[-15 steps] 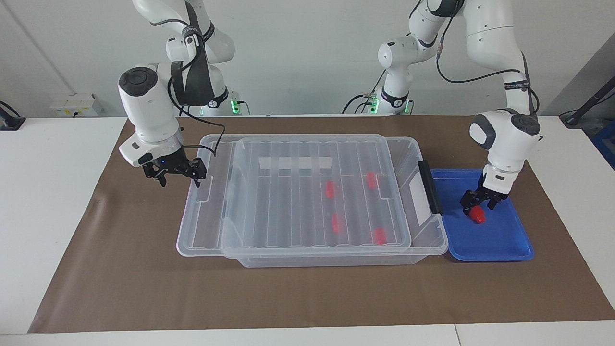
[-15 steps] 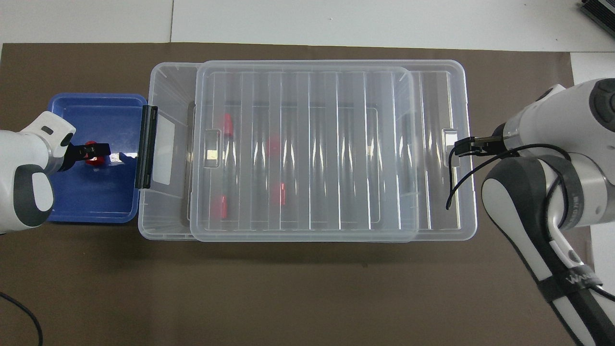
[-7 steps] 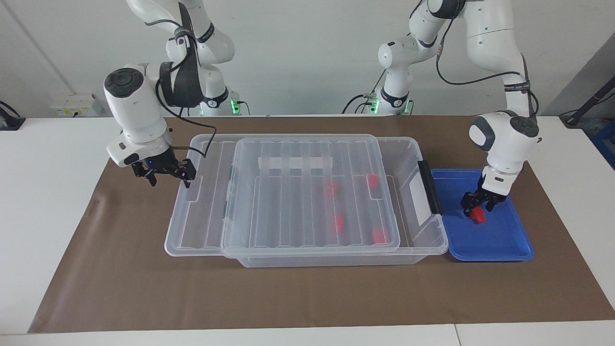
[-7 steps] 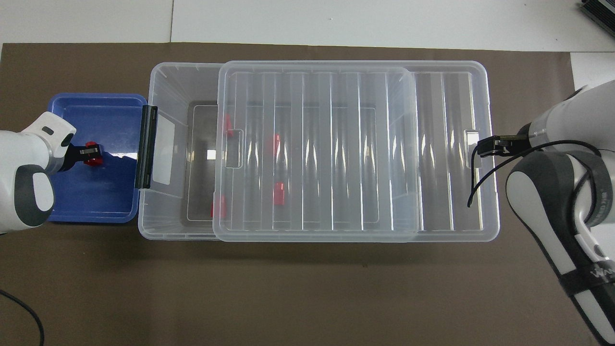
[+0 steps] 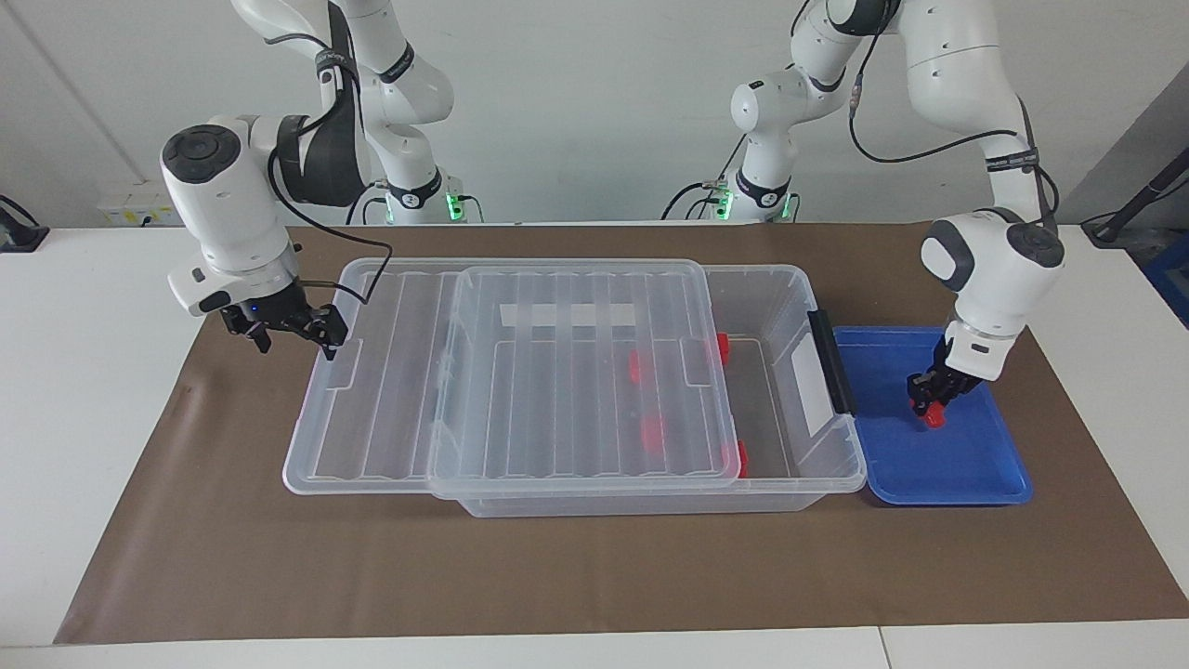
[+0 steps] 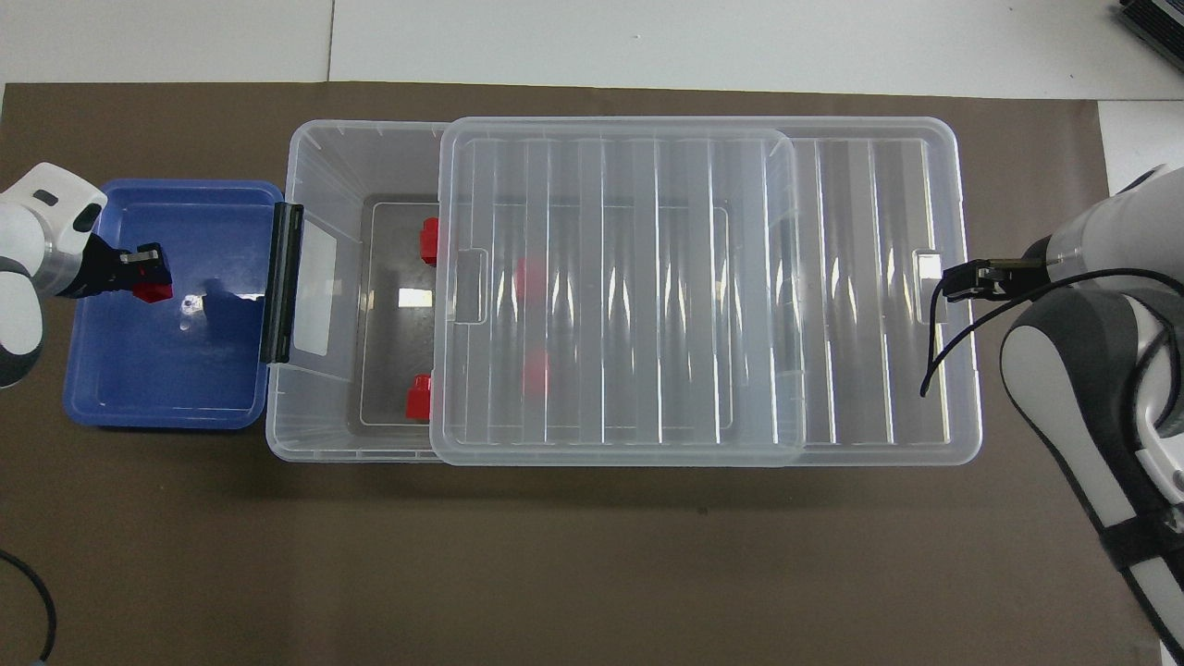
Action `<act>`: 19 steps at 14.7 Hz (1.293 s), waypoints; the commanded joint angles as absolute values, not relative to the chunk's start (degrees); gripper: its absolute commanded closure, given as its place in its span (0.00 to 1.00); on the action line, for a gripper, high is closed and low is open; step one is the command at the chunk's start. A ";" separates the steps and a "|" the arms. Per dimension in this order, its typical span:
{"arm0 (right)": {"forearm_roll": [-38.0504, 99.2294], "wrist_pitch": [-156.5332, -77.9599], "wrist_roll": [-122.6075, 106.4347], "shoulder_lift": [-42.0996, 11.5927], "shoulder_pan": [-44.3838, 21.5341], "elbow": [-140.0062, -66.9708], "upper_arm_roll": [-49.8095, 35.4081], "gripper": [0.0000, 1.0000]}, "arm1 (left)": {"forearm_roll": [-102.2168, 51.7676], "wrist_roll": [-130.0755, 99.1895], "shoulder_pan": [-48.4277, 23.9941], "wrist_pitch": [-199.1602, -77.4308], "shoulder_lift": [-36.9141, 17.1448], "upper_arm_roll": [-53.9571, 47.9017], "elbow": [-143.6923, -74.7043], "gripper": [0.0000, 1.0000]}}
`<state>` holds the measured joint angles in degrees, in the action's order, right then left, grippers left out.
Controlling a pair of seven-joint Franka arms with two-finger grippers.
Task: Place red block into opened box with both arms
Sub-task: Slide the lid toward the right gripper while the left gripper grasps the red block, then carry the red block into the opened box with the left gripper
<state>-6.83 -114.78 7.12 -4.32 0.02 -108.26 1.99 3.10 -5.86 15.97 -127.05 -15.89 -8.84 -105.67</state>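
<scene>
Since a second ago the ribbed clear plastic lid (image 5: 502, 372) has slid toward the right arm's end of the tabletop (image 5: 93, 390), uncovering the end of the large clear plastic storage box (image 5: 790, 307) by its black clip (image 5: 829, 360). The left pincer (image 5: 932, 401) has closed on the small bright-red plastic block (image 5: 932, 415) and lifted it a little over the shallow blue plastic tray (image 5: 966, 474).

Risks: lid overhangs the box rim at the right arm's end, so more pull could tip it off. The opening is only part of the box; a drop too near the lid edge would land the block on the lid. Grip looks to be near the block's top, so it might slip in transit.

Pose: left arm bent down, wrist near vertical, pincer clamped on the block. Right pincer (image 5: 290, 328) sits at the lid's end tab (image 6: 925, 276); whether it grips I cannot tell. 4 more red blocks (image 5: 653, 429) lie inside the box.
</scene>
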 commanded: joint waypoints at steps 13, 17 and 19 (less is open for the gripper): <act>-12.39 -112.59 2.90 -3.08 2.46 -108.02 1.67 0.00 | -0.53 -45.86 -1.31 -104.13 -9.76 -12.04 -86.30 1.00; -12.66 -112.06 2.81 -2.20 2.72 -107.84 1.50 0.00 | -0.35 -46.75 -4.04 -114.84 -6.51 -11.95 -98.31 1.00; -11.87 -111.19 3.07 -2.02 2.55 -106.62 1.23 0.00 | 0.00 -46.93 -5.53 -118.82 -6.50 -11.95 -103.16 1.00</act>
<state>-11.31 -113.42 3.83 -3.07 1.99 -107.70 1.98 0.05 -45.91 -3.82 -114.13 -9.39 -12.74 -95.68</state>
